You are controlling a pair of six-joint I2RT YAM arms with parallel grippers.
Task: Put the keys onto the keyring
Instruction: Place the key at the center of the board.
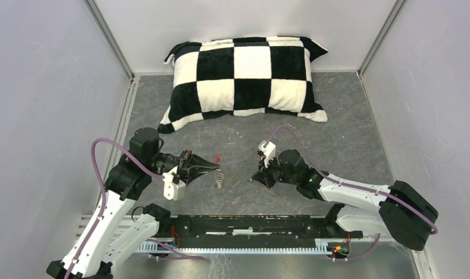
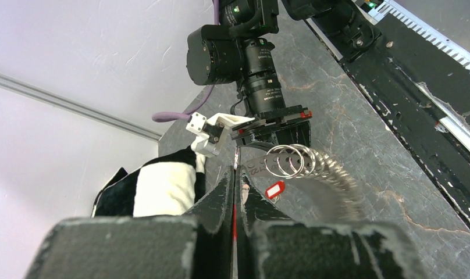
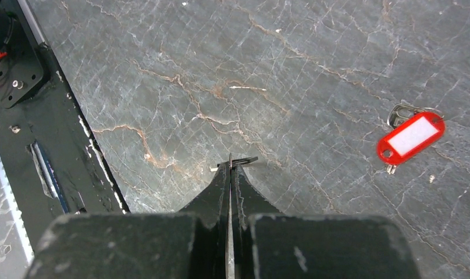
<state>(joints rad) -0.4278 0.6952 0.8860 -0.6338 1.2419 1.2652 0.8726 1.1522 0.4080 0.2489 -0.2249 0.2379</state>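
My left hand [image 2: 237, 170] clamps the keyring [image 2: 317, 167]. My right hand [image 3: 231, 164] is closed — the red-tagged key [image 3: 410, 136] lies on the counter [image 3: 279, 70].

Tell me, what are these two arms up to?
Two robot arms are trying to put keys on a keyring. The left hand, shut, seems to hold one end of the silvery coiled keyring. The right hand is shut too, low over the table. A red-tagged key lies loose on the table nearby.
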